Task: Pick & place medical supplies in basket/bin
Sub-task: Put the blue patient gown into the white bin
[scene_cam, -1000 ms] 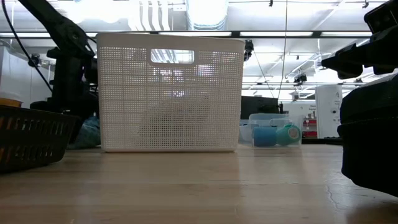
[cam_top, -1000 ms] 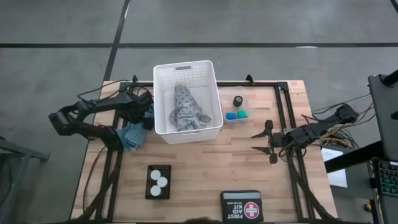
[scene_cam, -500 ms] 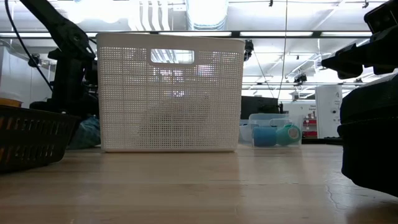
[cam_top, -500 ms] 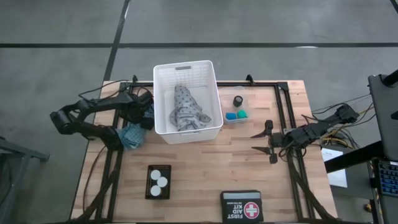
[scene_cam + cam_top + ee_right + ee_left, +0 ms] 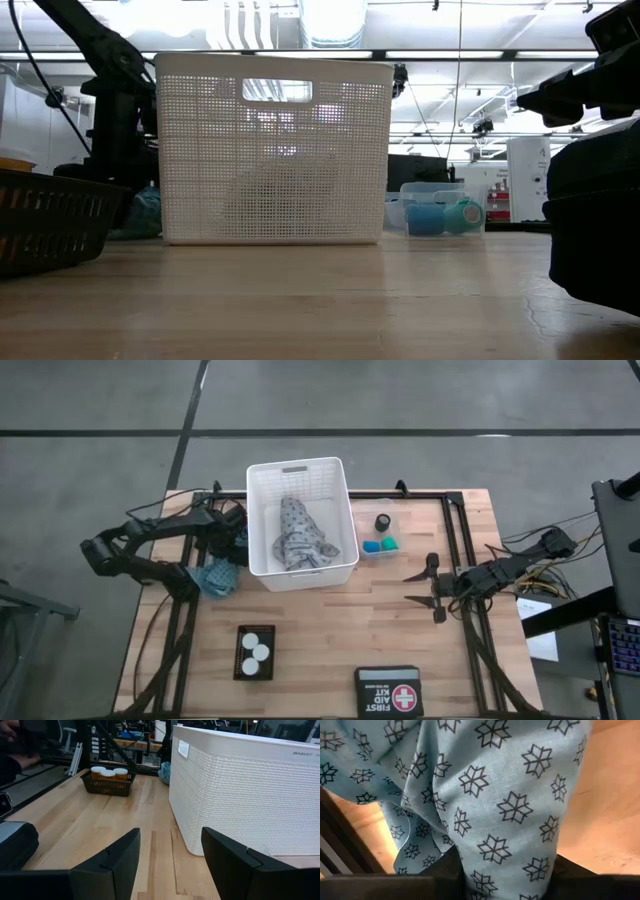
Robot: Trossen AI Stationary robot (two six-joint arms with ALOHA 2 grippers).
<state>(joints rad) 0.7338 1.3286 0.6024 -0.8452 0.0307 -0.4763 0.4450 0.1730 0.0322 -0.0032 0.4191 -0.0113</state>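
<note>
Teal cloth is what's in play. From above it sits crumpled on the wooden worktop just left of the white basket, with the left tool down on it. A grey patterned cloth already lies in the basket, the clear tub just right of it holds a black, a blue and a green piece, and the pill bottles sit in a small dark tray near the front. The right tool waits well off to the right, prongs apart and holding nothing.

At table height, the left arm comes down beside the basket wall and a bit of teal shows at its foot.

Left wrist cam is nearly all star-print cloth, with a fold lying between the two dark fingers. Can't tell if it's properly pinched yet; looks to me like the grab is being made right now.

Right wrist cam just stares at the basket and bottles.

Next move, I'd guess: clamp firm, lift high enough to clear the rim, swing over, drop. Loose fabric could drag on the wall.
</note>
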